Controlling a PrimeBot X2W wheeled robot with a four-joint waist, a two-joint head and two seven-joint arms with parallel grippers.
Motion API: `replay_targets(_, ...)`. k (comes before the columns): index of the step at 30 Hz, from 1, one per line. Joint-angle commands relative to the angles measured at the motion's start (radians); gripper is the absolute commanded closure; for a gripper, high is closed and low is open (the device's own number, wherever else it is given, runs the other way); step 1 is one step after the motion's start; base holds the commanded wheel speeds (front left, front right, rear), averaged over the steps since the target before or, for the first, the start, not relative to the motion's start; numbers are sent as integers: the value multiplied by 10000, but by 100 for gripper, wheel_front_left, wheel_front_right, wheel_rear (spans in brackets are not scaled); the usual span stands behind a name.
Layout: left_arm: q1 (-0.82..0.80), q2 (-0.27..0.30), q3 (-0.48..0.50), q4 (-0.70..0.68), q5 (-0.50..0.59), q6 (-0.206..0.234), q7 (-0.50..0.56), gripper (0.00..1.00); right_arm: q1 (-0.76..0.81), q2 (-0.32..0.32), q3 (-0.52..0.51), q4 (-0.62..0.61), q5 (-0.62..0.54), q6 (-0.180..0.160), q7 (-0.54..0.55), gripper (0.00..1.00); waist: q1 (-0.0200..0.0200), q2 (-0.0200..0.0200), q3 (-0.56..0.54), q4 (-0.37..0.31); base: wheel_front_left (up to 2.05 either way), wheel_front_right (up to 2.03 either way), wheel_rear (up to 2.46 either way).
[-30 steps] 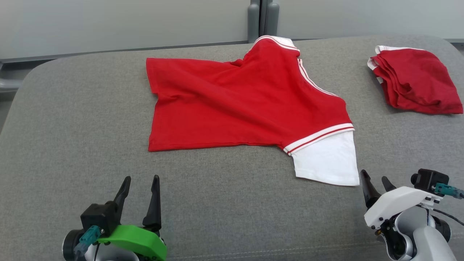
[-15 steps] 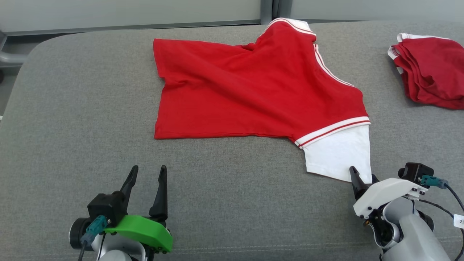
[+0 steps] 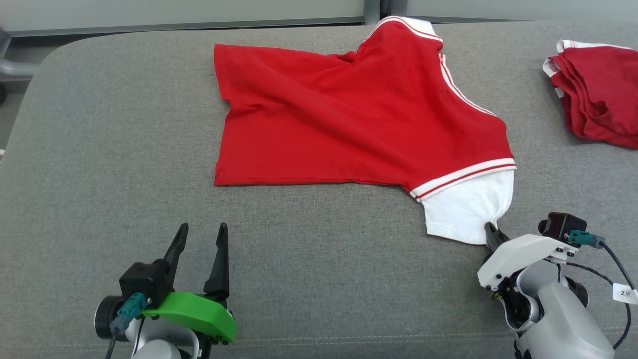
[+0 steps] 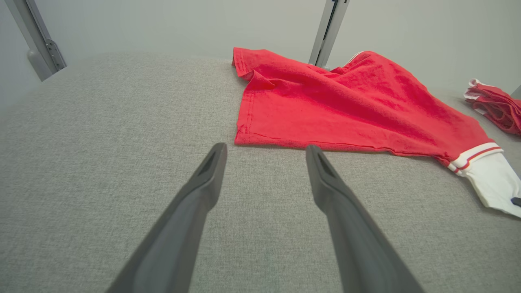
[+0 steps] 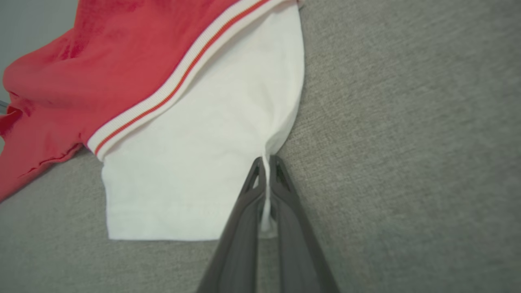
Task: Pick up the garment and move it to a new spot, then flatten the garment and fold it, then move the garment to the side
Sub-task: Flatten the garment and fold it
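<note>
The garment [image 3: 349, 119] is a red shirt with white sleeves and striped trim, spread on the grey cushion [image 3: 99, 149]. Its near white sleeve [image 3: 466, 209] points toward me. My right gripper [image 3: 491, 230] is shut on that sleeve's corner; the right wrist view shows white cloth pinched between the closed fingers [image 5: 266, 162], with the sleeve [image 5: 195, 162] bunched toward them. My left gripper [image 3: 202, 232] stands open near the front left, short of the red hem. In the left wrist view its two fingers [image 4: 211, 162] spread apart over bare cushion, the garment [image 4: 346, 106] beyond them.
A second red garment [image 3: 598, 94], folded in a heap, lies at the far right of the cushion. A pale wall panel with a grey post [image 3: 371, 7] runs behind the cushion's back edge. A cable with a white tag [image 3: 625, 293] hangs from my right wrist.
My right gripper moved left and down onto the white sleeve's corner and shut on it, puckering the cloth. The head camera tilted, shifting the whole picture. The left gripper stays open.
</note>
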Motion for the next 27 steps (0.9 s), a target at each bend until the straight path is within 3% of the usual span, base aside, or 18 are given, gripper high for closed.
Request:
replay_targets(1,-141,-54,16,18,-30,-32,-50,0,-10,105,98,91,-49,7,2,100,0,0,-10,-29,0,0,0)
replay_targets(11,-870,-389,-140,603,-503,-557,556,0,49,-333,-25,-1194,-238,5,374,100,0,0,-65,-321,0,0,0)
replay_targets(23,-2596,-995,134,2818,-1863,-990,2634,0,471,-296,-402,-3093,-846,5,1898,100,0,0,13,-538,0,0,0)
replay_targets(27,-3281,-1060,382,3795,-2184,-956,3116,0,461,-191,-425,-3603,-945,5,2153,100,0,0,210,-661,0,0,0)
